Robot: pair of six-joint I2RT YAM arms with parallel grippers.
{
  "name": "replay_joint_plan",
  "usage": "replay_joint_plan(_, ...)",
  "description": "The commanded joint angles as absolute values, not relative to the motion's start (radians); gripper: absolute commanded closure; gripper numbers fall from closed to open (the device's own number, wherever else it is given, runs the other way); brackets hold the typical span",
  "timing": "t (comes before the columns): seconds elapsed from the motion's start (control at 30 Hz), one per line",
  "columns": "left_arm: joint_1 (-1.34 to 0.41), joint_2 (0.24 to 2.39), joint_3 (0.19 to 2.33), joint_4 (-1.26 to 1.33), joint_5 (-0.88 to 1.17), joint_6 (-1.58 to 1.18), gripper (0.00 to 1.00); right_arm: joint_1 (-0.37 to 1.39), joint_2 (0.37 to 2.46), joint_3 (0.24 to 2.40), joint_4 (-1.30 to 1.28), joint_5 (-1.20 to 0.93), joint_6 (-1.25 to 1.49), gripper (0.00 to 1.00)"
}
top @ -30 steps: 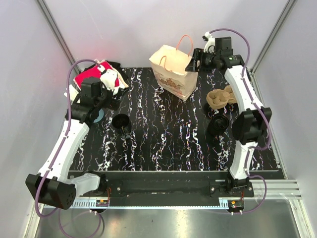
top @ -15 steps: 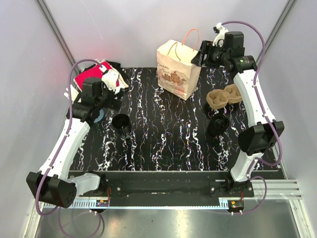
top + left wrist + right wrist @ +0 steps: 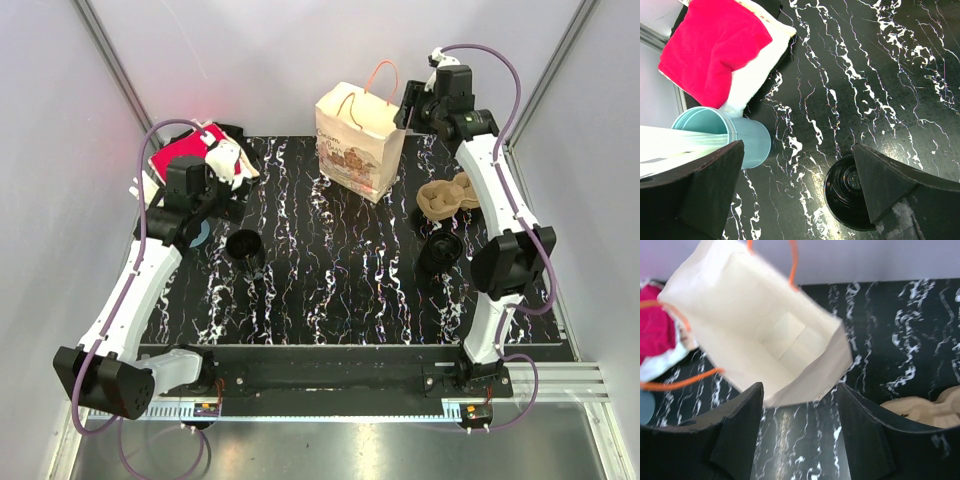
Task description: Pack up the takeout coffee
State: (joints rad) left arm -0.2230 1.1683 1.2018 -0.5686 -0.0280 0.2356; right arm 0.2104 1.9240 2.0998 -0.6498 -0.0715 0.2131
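Only the right wrist view sees inside the paper bag (image 3: 765, 335): bare floor. Released: left gripper (image 3: 797, 146), right gripper (image 3: 799, 390).

Three views. The top camera sits high above and behind me, facing forward and down, far enough back to take in the whole desk (image 3: 330, 270) and both my arms.

My left wrist camera looks steeply down from close above the desk's back left part, with my left tool (image 3: 797, 150) framing the bottom edge. It shares the red cloth (image 3: 715, 47) and the black cup (image 3: 852, 192) with the top view.

My right wrist camera hangs close over the back right, pointing down into the open bag (image 3: 765, 335), my right tool (image 3: 800, 390) along the bottom. The bag and the carrier (image 3: 925, 410) also show from above. The cloth appears in all three.
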Motion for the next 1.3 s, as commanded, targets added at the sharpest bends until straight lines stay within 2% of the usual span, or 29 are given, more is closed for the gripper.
replay_joint_plan(0.0, -0.219, 1.170, 1.203, -0.518, -0.005, 0.230, 0.01, 0.157, 1.934, 2.111, -0.511, 0.066, 0.277, 0.34)
replay_joint_plan(0.2, -0.219, 1.177, 1.203, -0.518, -0.005, 0.233, 0.01, 0.063, 2.028, 2.143, -0.480, -0.080, 0.426, 0.31)
replay_joint_plan(0.37, -0.219, 1.187, 1.203, -0.518, -0.006, 0.238, 0.01, 0.034, 2.196, 2.278, -0.526, -0.267, 0.436, 0.26)
replay_joint_plan(0.5, -0.219, 1.192, 1.203, -0.518, -0.006, 0.248, 0.01, 0.031, 2.328, 2.368, -0.551, -0.414, 0.429, 0.18)
replay_joint_plan(0.67, -0.221, 1.200, 1.198, -0.518, -0.006, 0.255, 0.01, 0.029, 2.402, 2.405, -0.543, -0.508, 0.440, 0.16)
replay_joint_plan(0.97, -0.221, 1.206, 1.200, -0.518, -0.008, 0.261, 0.01, 0.029, 2.372, 2.247, -0.532, -0.609, 0.419, 0.17)
replay_joint_plan(1.27, -0.221, 1.209, 1.206, -0.519, -0.005, 0.261, 0.01, 0.078, 2.200, 1.953, -0.414, -0.627, 0.368, 0.19)
